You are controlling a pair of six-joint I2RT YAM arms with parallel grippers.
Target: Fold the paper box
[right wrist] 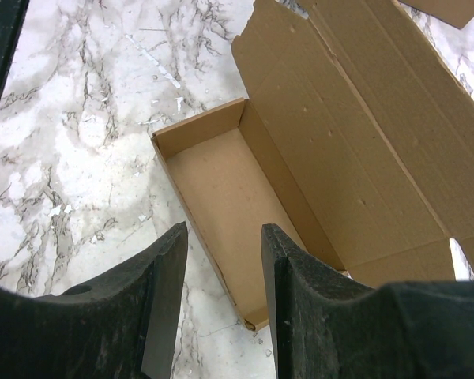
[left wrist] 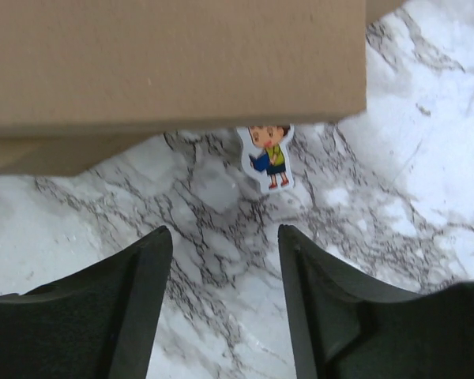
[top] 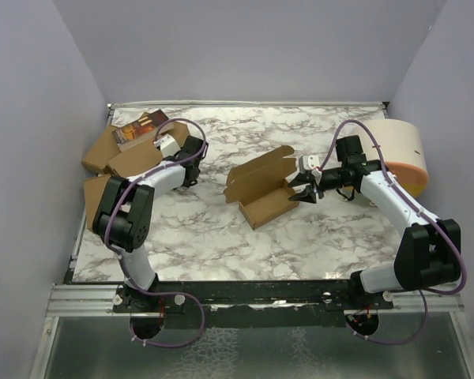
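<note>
From the right wrist, the right gripper (right wrist: 223,233) hangs parted and empty over the paper box (right wrist: 229,189), which lies mid-table with its lid back. Only the left wrist shows a cartoon-child sticker (left wrist: 268,158) beyond the spread, empty left gripper (left wrist: 225,233). Farther off are a heap of cartons (top: 114,154) and a white cylinder (top: 403,150).

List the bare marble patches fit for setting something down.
Free: the marble strip nearside of the open brown cardboard box; the far strip behind it. Crowded: the far-left corner's heap of brown cartons; white orange-rimmed cylinder at right.
</note>
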